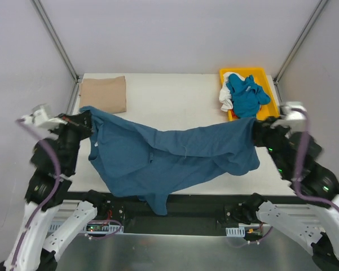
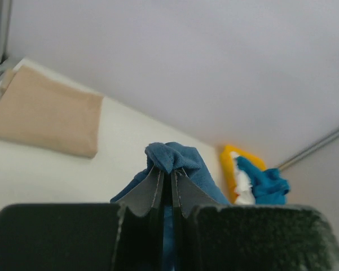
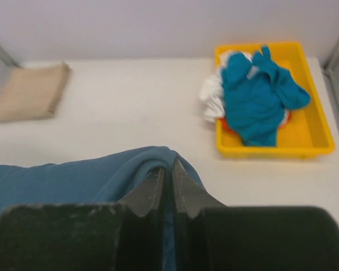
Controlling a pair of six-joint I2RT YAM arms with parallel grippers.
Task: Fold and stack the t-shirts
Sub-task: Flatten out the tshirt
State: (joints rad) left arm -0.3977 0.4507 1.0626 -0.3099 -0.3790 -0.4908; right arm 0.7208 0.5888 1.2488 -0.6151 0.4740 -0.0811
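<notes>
Top external view, above the arms: across the white surface your arms hold the dark teal-blue t-shirt strung from the left edge to the right edge. Its middle sags in rumpled folds, and a tail of cloth spills over the near edge between the arm bases.

That tail is your first risk: drag the shirt sideways and it could catch on the mounts and cables below the edge. The sag is the second. Lay it down as it hangs and the creases would be folded in.

At the far left corner lies the tan t-shirt, already folded flat. At the far right corner, the yellow tray holds the bright blue t-shirt and the white t-shirt. The raised cloth passes just beside the tray, so a swing toward it could snag the rim.

The left gripper and right gripper are each clamped on a small bunch of teal fabric. With so narrow a bite, a hard pull apart could strip one end free.
</notes>
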